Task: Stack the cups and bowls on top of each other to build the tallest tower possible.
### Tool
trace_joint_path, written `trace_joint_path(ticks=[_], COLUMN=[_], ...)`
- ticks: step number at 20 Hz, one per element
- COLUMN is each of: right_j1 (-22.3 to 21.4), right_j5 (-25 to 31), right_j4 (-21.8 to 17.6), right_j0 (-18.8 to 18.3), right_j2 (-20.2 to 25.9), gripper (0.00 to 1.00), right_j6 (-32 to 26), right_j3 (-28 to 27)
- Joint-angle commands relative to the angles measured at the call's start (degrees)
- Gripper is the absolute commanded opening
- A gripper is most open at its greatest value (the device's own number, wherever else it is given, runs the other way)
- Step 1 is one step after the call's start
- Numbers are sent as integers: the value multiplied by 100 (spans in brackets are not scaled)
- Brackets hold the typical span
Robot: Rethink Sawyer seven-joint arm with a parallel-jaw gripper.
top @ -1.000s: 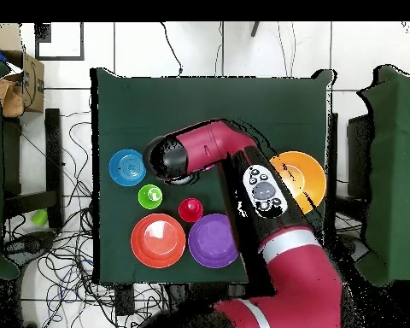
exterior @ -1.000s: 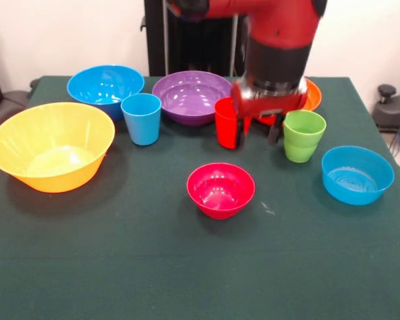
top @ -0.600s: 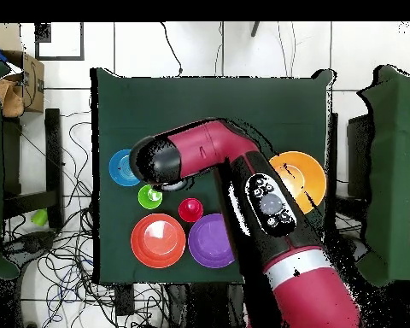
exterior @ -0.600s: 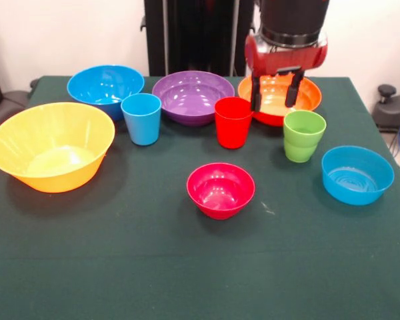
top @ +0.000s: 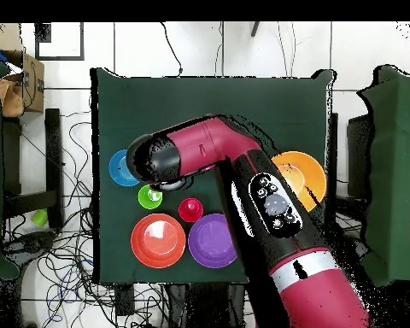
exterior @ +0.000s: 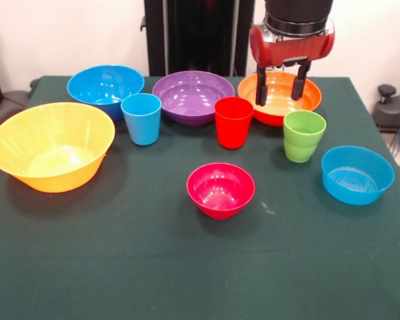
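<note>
The red-and-black arm (top: 243, 184) hangs vertical, its gripper (exterior: 281, 85) raised, fingers (exterior: 261, 87) spread apart and seemingly empty.

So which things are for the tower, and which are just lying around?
For the tower: light blue cup, red cup, green cup; yellow bowl, big blue bowl, purple bowl, orange bowl, pink bowl, small blue bowl.
Just lying around: cardboard box, floor cables.

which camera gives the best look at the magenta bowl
The front view: the magenta bowl sits unobstructed mid-table, upright and empty. In the overhead view the arm passes over that spot, so the bowl is hidden.
</note>
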Motion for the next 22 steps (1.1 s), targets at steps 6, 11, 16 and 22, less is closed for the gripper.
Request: trace_joint_path(ticks=[6, 11, 16, 22], right_j1=[-33, -158, -149, 61], right_j5=[93, -91, -278, -627], right_j4=[-21, 7, -144, -347], right_j0=[8, -15, -76, 28], right_j2=[393, 465, 470, 383], gripper=[100, 100, 100, 100], right_j6=[-881, -684, -648, -358], right_j3=[1154, 1500, 1595, 1608])
